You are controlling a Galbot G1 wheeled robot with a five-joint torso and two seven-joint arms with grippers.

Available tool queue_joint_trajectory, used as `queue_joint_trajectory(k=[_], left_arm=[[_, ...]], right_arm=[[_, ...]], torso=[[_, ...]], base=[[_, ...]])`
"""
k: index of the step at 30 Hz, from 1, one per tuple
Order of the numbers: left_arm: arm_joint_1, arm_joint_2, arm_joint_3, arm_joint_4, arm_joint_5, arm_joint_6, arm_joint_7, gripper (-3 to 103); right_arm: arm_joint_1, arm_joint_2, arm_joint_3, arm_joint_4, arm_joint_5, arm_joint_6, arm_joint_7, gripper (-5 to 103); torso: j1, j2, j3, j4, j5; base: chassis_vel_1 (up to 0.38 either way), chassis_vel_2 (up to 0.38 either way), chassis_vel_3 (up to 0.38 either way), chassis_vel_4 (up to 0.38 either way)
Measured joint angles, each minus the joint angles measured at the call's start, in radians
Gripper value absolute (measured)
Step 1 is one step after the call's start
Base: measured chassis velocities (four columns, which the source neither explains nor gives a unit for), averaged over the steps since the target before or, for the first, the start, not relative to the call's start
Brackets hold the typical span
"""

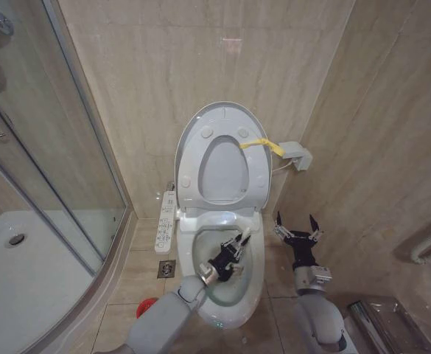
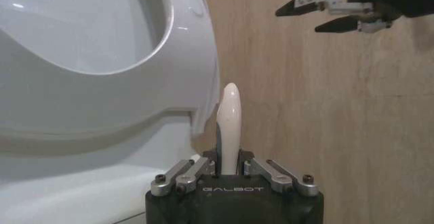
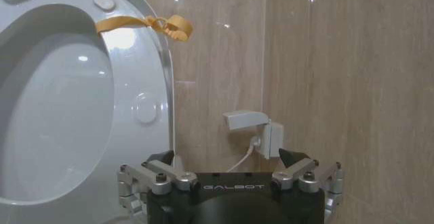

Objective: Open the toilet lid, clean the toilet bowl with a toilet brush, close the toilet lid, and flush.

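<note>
Glossy white oval plastic toilet lid (image 1: 219, 158) stood raised against the far wall with the seat ring, yellow loop tag (image 1: 262, 144) at its right edge. Left pincer (image 1: 237, 247) hung above the white ceramic toilet bowl (image 1: 253, 284), clenched on the thin white stick toilet brush (image 2: 229, 127). Right pincer (image 1: 296, 228) hovered right of the bowl, fingers spread, released.

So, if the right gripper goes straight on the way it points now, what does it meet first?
Probably the tiled wall, near the small wall socket box. The right gripper points at it, open, beside the raised toilet lid. Depth is unclear.
</note>
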Motion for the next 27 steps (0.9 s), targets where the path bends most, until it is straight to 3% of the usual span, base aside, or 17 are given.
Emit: queue_joint_trajectory(k=[10, 15, 21, 27], left_arm=[[0.001, -0.025, -0.002, -0.057, -0.005, 0.006, -0.008, 19], [0.000, -0.049, -0.007, 0.035, -0.004, -0.022, -0.002, 19], [-0.015, -0.033, -0.026, 0.059, 0.006, -0.025, -0.001, 19], [-0.017, -0.032, -0.026, -0.024, -0.024, -0.016, -0.010, 19]], right_arm=[[0.000, 0.000, 0.000, 0.000, 0.000, 0.000, 0.000, 100], [0.000, 0.000, 0.000, 0.000, 0.000, 0.000, 0.000, 100], [0.000, 0.000, 0.000, 0.000, 0.000, 0.000, 0.000, 100], [0.000, 0.000, 0.000, 0.000, 0.000, 0.000, 0.000, 100]], torso=[[0.000, 0.000, 0.000, -0.0004, 0.0001], [0.000, 0.000, 0.000, -0.0001, -0.0001], [0.000, 0.000, 0.000, -0.0001, 0.0001], [0.000, 0.000, 0.000, -0.0004, 0.0001]], base=[[0.000, 0.000, 0.000, 0.000], [0.000, 0.000, 0.000, 0.000], [0.000, 0.000, 0.000, 0.000], [0.000, 0.000, 0.000, 0.000]])
